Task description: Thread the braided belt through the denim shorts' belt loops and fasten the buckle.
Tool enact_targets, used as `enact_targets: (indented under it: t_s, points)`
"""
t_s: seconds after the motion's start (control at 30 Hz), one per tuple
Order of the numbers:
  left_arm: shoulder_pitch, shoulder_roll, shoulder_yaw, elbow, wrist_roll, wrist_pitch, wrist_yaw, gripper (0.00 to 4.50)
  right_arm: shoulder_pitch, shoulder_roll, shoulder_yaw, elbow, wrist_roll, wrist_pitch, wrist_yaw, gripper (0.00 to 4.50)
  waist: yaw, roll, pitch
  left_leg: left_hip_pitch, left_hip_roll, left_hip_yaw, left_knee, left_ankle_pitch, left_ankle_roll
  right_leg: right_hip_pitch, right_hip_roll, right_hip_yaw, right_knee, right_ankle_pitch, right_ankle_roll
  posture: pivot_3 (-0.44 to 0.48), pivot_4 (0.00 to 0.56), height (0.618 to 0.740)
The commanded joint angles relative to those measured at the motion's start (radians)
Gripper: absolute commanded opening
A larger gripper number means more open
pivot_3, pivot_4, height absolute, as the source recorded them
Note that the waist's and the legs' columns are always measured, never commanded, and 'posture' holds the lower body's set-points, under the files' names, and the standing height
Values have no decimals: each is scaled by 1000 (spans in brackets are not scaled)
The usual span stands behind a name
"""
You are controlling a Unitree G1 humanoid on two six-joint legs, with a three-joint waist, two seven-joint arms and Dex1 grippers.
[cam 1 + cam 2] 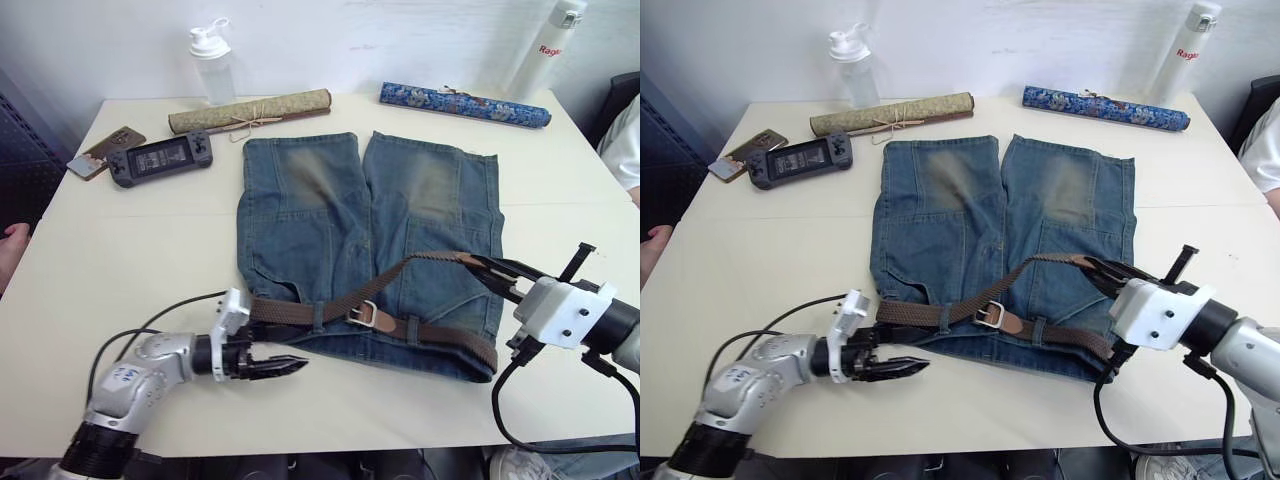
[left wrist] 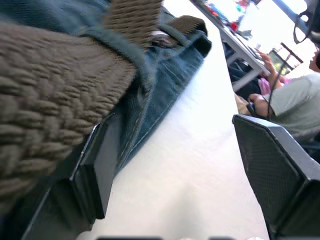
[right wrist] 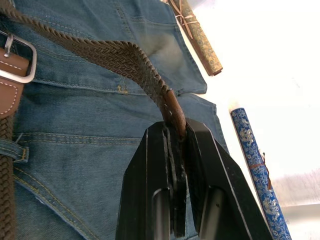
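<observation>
Denim shorts lie flat mid-table, waistband toward the near edge, with bare tabletop to their left. From the head camera we see the braided belt along the waistband, not yet through the buckle, its free end rising rightward into our right gripper. Our left gripper moves just above the table at the waistband's left end. In the left wrist view, its fingers stand apart, holding nothing. In the right wrist view, the fingers pinch the belt's leather tip.

Cream table against white wall
</observation>
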Motion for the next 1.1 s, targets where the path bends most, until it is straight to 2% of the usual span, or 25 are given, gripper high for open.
enact_targets:
  t_s: [0.03,0.13,0.23,0.3,0.37,0.43,0.53,0.67,0.83,1.1]
  points:
    - [18,49,105,-120,-181,134,-9,3760,-44,-1,-4,5,-16,12,-31,0,1,-1,1,-1,0,0,0,0,0,0,0,0,0,0,0,0,150,717]
    - [27,63,180,-147,-297,212,14,3760,-79,2,32,17,-29,27,-37,0,4,-1,1,-1,0,0,1,0,0,0,0,0,-1,-1,0,0,150,717]
    - [33,70,209,-160,-320,231,27,3760,-104,6,67,23,-39,21,-37,0,3,-1,1,-1,-1,0,2,0,0,1,0,0,0,-1,0,0,150,717]
    - [56,93,228,-181,-347,242,-10,3760,-121,7,84,28,-36,16,-37,0,3,-2,1,-1,-1,0,2,0,0,0,1,0,1,-1,0,0,150,717]
    - [60,75,247,-191,-318,196,21,3760,-138,5,98,34,-35,-1,-31,0,2,-2,1,-1,-1,1,2,0,-1,0,2,0,1,-1,0,0,150,717]
    - [30,41,219,-225,-197,76,76,3760,-163,-6,119,39,-42,-30,-16,0,2,-2,1,-1,-1,1,2,0,-1,0,2,0,1,-1,0,0,150,717]
    - [-20,-25,110,-279,36,-118,178,3760,-200,-20,168,43,-67,-78,3,0,7,-3,1,-1,-3,1,2,1,0,0,3,-1,2,-1,0,0,150,717]
    - [-29,-108,-5,-317,241,-305,257,3760,-251,-26,245,54,-128,-136,12,0,5,-4,1,-1,-5,3,2,1,1,0,3,-1,2,0,1,0,150,717]
    - [-63,-245,-72,-337,310,-343,391,3760,-336,-15,324,62,-208,-138,2,0,3,-4,1,-1,-4,4,5,2,2,0,3,-3,4,0,1,0,150,717]
    - [-162,-296,-131,-312,354,-341,428,3760,-384,10,391,62,-262,-114,-5,0,4,-4,1,-1,-4,3,8,2,3,0,2,-3,8,0,1,0,150,717]
